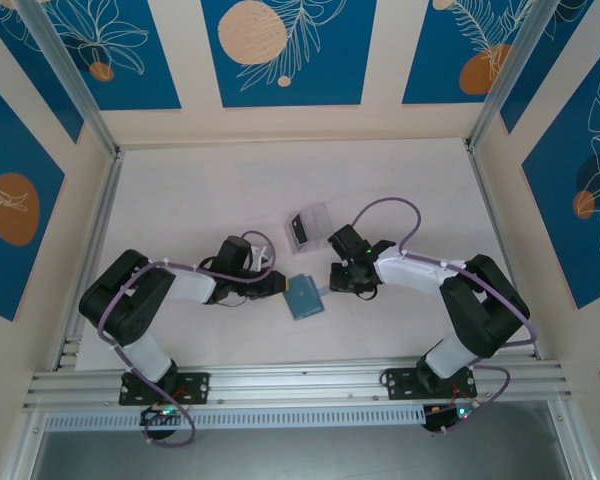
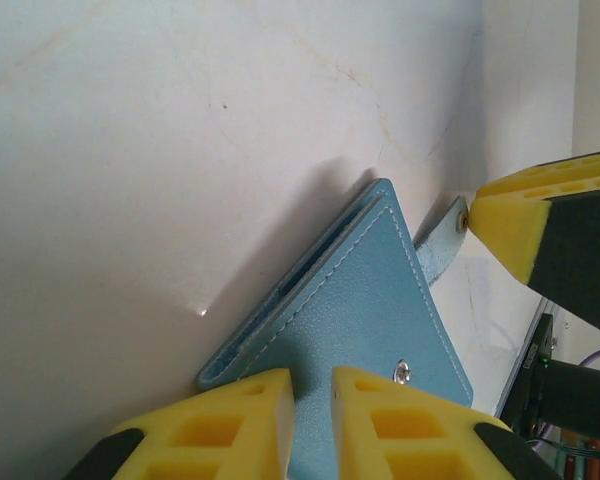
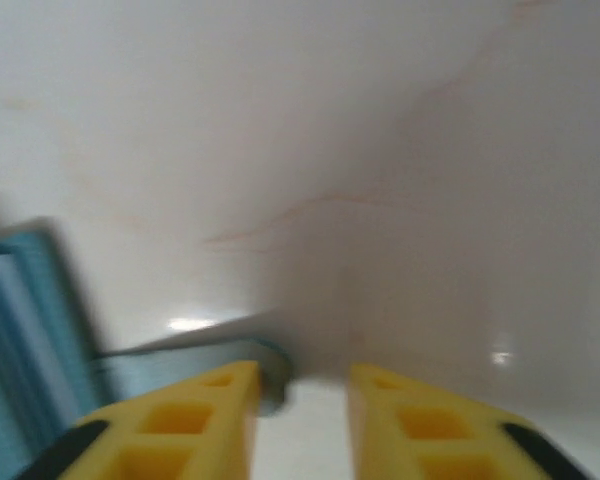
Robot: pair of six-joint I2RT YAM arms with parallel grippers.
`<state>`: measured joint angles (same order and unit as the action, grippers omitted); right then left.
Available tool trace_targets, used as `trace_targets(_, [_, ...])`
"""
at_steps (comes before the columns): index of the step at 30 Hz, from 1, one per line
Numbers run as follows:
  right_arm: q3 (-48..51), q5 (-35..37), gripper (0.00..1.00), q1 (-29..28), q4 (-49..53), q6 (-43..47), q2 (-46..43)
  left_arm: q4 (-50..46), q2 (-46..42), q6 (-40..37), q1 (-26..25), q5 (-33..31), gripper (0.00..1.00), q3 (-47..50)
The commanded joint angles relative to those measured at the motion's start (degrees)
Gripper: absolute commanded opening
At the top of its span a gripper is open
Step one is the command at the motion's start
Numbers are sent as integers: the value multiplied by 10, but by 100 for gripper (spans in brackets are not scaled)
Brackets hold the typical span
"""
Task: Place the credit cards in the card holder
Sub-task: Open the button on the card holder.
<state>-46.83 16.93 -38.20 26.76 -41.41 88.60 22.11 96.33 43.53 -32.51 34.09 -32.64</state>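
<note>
Left gripper (image 2: 310, 388) is clamped on the near edge of the card holder (image 2: 365, 300), which lies folded shut on the table (image 2: 160, 150). Reads as an anchor hold, so the holder can't slide while the other arm works the closure.

Right gripper (image 3: 300, 385) is at the holder's opposite corner, jaws partly apart, nothing visibly between them. One of its fingertips (image 2: 510, 225) touches the end of the strap tab (image 2: 440, 245), right at the snap. The right wrist view is motion-blurred, so I can't tell the contact any better from there.

My read: the step in hand is freeing the strap to open the holder.

Credit cards (image 1: 300, 231) sit in the clear box (image 1: 320, 216) just beyond the holder, apart from both grippers and not yet picked. The holder probably needs opening before any card grab makes sense.
</note>
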Motion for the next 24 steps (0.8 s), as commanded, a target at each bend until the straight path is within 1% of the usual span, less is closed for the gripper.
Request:
trace_targets(1, [-22, 169, 37, -45, 84, -68, -31, -44, 18, -17, -4, -13, 20, 1])
trace_targets(4, [-70, 243, 40, -106, 136, -59, -52, -43, 19, -18, -4, -13, 20, 4])
trace_targets(5, [-90, 248, 40, -120, 153, -55, -51, -43, 19, -18, -4, -12, 20, 5])
trace_targets(6, [-108, 237, 39, -131, 159, -43, -50, -43, 20, -18, -4, -13, 20, 5])
trace_targets(7, [-118, 217, 37, -138, 151, -26, -51, -41, 21, -18, -4, -12, 20, 5])
trace_targets(9, [-124, 140, 32, -146, 110, 13, -56, -39, 22, -17, -4, -12, 20, 6])
trace_targets(11, [-119, 21, 29, -136, 53, 38, -55, -37, 22, -14, -4, -11, 20, 6])
trace_targets(13, [-115, -62, 27, -118, 20, 41, -37, -35, 21, -13, -4, -11, 20, 7])
trace_targets(15, [-110, -109, 30, -100, 0, 45, -13, -35, 21, -13, -4, -11, 20, 7])
trace_targets(16, [-107, -129, 33, -91, -8, 48, 2, -35, 21, -13, -4, -11, 20, 7])
trace_targets(19, [-96, -152, 36, -68, -24, 56, 37, -36, 24, -14, -4, -10, 20, 7])
trace_targets(21, [-94, -150, 38, -62, -22, 61, 49, -38, 26, -16, -4, -11, 19, 7])
trace_targets(24, [-94, -124, 39, -57, -4, 63, 64, -35, 29, -15, -4, -11, 19, 8])
